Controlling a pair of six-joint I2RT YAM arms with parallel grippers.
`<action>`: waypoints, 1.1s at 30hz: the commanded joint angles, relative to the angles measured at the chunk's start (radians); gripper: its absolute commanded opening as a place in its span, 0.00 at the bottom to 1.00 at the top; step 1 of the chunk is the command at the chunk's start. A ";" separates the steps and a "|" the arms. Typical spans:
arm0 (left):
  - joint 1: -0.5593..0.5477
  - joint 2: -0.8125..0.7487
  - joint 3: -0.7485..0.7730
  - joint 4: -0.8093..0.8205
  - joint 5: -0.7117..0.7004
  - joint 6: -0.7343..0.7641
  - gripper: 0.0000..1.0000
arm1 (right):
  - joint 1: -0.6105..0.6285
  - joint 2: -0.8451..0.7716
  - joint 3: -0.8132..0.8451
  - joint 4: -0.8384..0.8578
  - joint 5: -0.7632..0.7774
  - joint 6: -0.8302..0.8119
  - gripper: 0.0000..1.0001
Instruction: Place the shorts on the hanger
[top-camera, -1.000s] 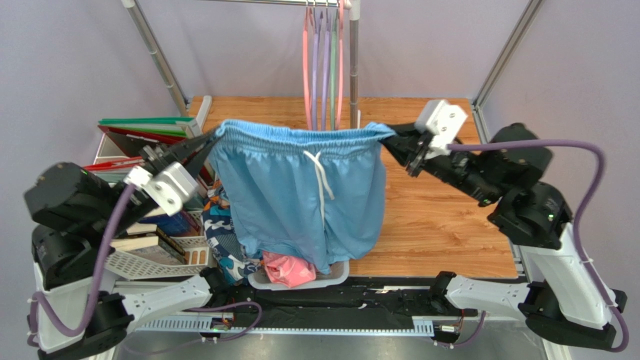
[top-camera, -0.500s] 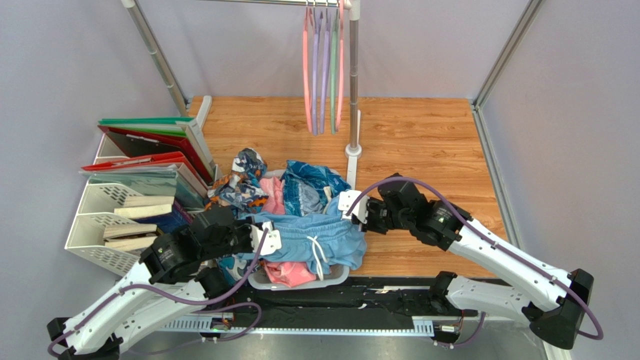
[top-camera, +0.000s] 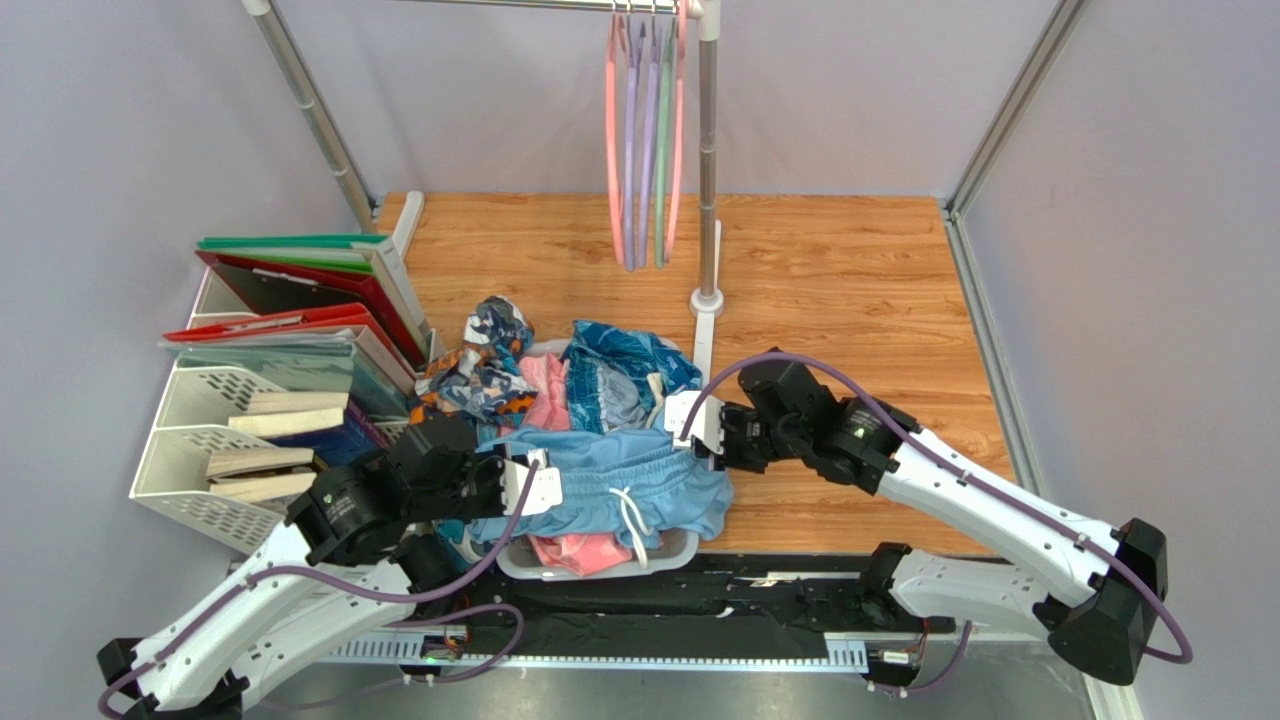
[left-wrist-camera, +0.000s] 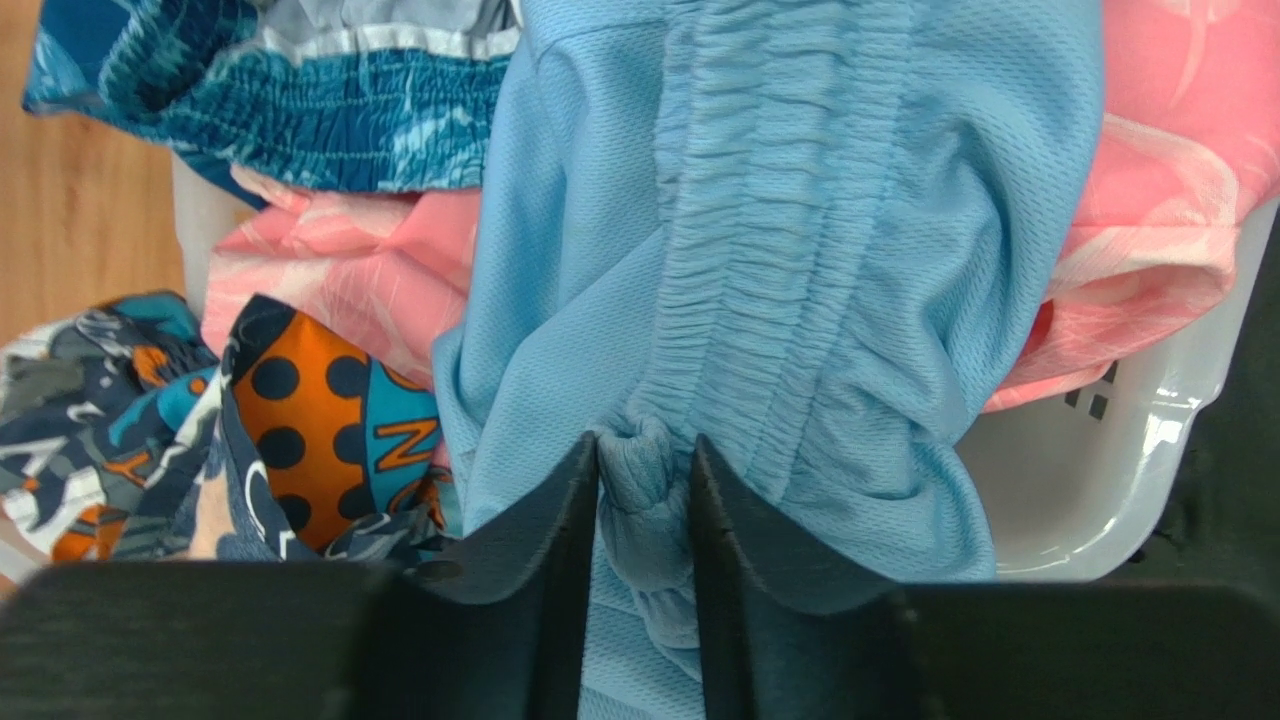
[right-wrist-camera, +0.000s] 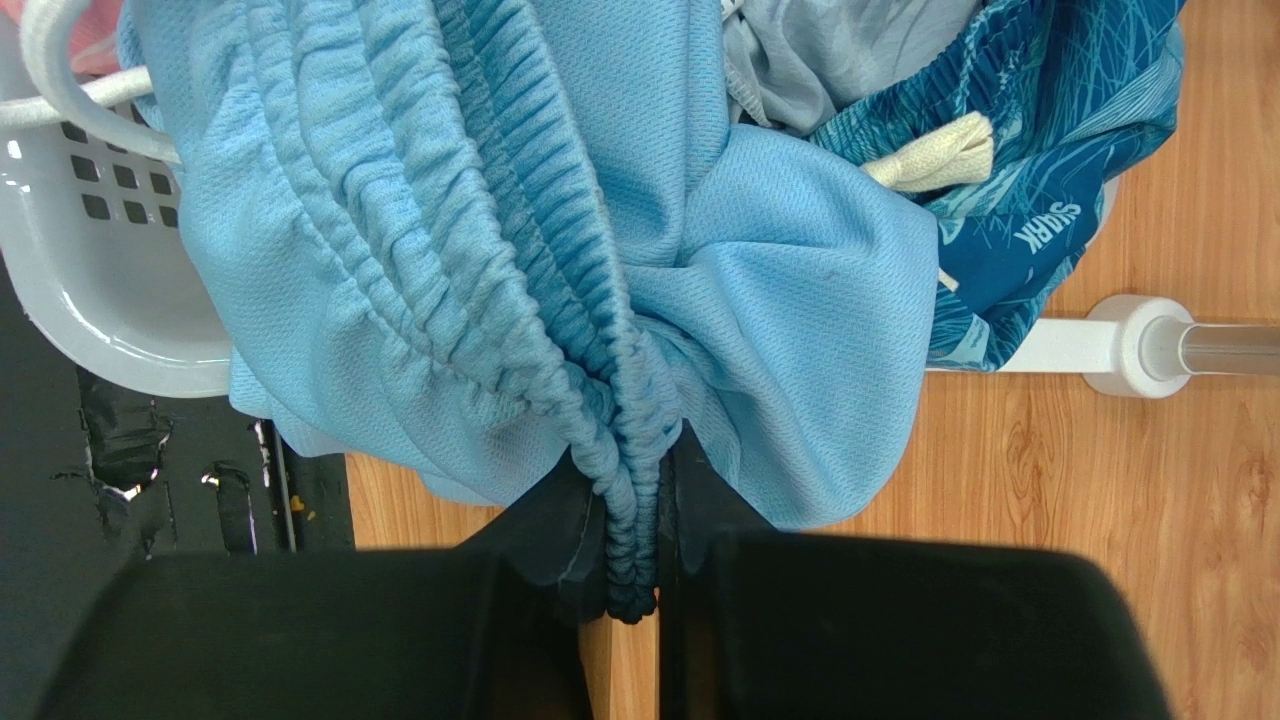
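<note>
The light sky-blue shorts (top-camera: 616, 488) lie bunched over the laundry basket, white drawstring showing. My left gripper (top-camera: 519, 483) is shut on the left end of the gathered waistband; in the left wrist view the fingers (left-wrist-camera: 646, 450) pinch a fold of the shorts (left-wrist-camera: 796, 225). My right gripper (top-camera: 706, 435) is shut on the right end; in the right wrist view it (right-wrist-camera: 639, 480) clamps the elastic band of the shorts (right-wrist-camera: 451, 225). The salmon-pink hanger (top-camera: 613, 135) hangs on the rail at the back, far from both grippers.
A white basket (top-camera: 669, 552) at the near edge holds a pink garment (top-camera: 549, 393), a dark teal patterned garment (top-camera: 624, 368) and another printed one (top-camera: 481, 368). Purple hangers (top-camera: 639, 135) hang beside the rail post (top-camera: 706, 165). File racks (top-camera: 286, 375) stand at the left.
One second ago both grippers held the shorts spread out high above the table. Both arms have come down and the shorts now rest bunched on the basket, still gripped.
</note>
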 joint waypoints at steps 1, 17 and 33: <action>0.044 0.066 0.104 -0.054 0.040 -0.061 0.40 | 0.004 0.041 0.092 -0.001 -0.016 -0.017 0.05; 0.369 0.393 0.501 -0.209 0.357 -0.045 0.89 | 0.015 0.010 0.145 -0.110 -0.052 -0.040 0.30; 0.392 0.759 1.140 0.168 0.367 -0.574 0.88 | -0.048 -0.056 0.408 -0.176 -0.022 0.248 0.82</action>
